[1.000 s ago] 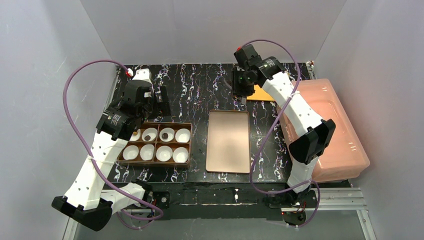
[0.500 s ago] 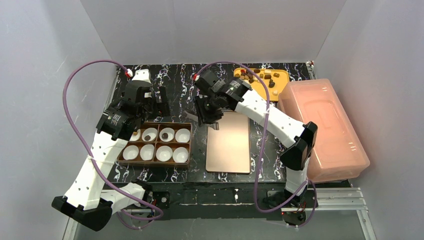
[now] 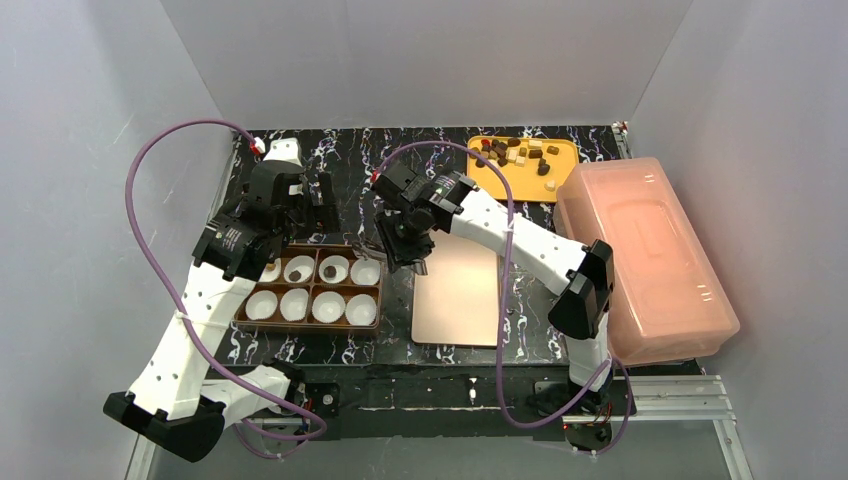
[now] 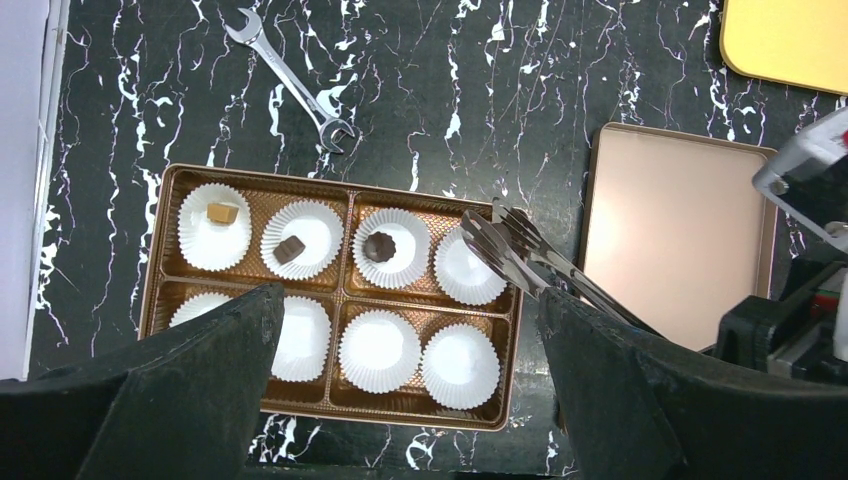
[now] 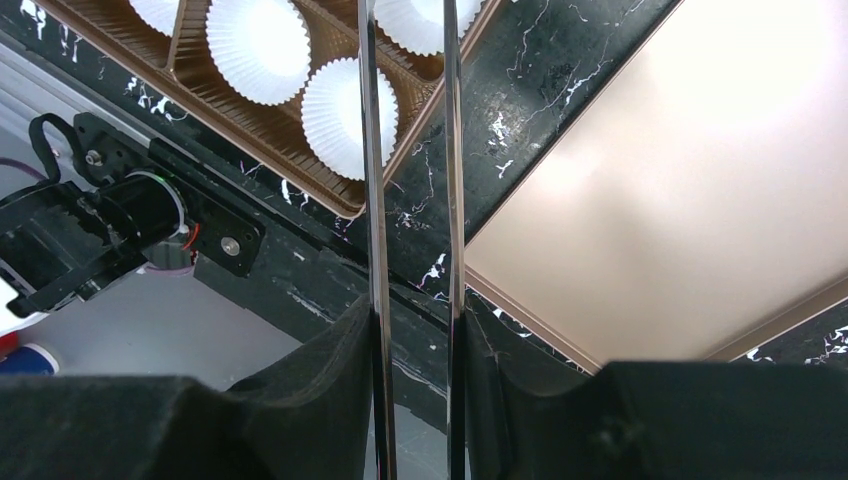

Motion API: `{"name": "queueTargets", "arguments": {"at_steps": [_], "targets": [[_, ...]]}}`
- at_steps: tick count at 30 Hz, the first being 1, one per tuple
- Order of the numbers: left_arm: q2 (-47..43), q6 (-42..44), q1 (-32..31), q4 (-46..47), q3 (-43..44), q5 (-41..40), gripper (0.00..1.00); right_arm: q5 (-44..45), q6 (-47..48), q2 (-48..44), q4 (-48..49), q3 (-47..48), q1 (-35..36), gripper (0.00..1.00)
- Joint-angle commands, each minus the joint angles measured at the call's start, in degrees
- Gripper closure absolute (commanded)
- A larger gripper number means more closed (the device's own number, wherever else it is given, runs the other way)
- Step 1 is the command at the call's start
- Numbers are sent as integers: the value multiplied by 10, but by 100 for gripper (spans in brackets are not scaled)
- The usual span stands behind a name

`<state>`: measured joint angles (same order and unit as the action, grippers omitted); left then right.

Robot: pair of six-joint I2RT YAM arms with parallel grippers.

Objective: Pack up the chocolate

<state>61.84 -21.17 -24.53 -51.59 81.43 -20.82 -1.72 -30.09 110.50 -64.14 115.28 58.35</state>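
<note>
Biggest thing is the translucent pink tub [image 3: 650, 250], way off to the right of the box; can't make out what's in it. The flat copper lid [image 3: 457, 295] lies on the black marbled surface [image 4: 500, 100] just right of the box [image 4: 345, 200], with a thin gap between them. The box has eight white paper cups [image 4: 378, 350] in two rows. The yellow tray [image 3: 505, 185] sits back-right of the box, and most of the chocolate [image 3: 520, 153] is loose on it.

The left gripper [image 4: 405, 300] hangs spread wide above the box, grasping nothing. The right gripper [image 5: 410, 335] is clenched on the tongs [image 4: 535, 268], whose tips are over the back row's rightmost cup. Can't tell if they pinch anything.

Back row from the left: a tan piece [image 4: 222, 213], a dark chunk [image 4: 290, 249], a second dark chunk [image 4: 380, 246]. The front cups I can see are just paper.
</note>
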Motion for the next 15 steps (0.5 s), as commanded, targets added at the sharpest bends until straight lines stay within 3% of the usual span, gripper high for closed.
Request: {"name": "queueTargets", "arguments": {"at_steps": [1,15], "targets": [[0,6,2,-16,22,-17,1,4,-2,7,15,6,9,69],[0,4,2,-12,13,-15,1,14,-3,6,19,-19,17,61]]}}
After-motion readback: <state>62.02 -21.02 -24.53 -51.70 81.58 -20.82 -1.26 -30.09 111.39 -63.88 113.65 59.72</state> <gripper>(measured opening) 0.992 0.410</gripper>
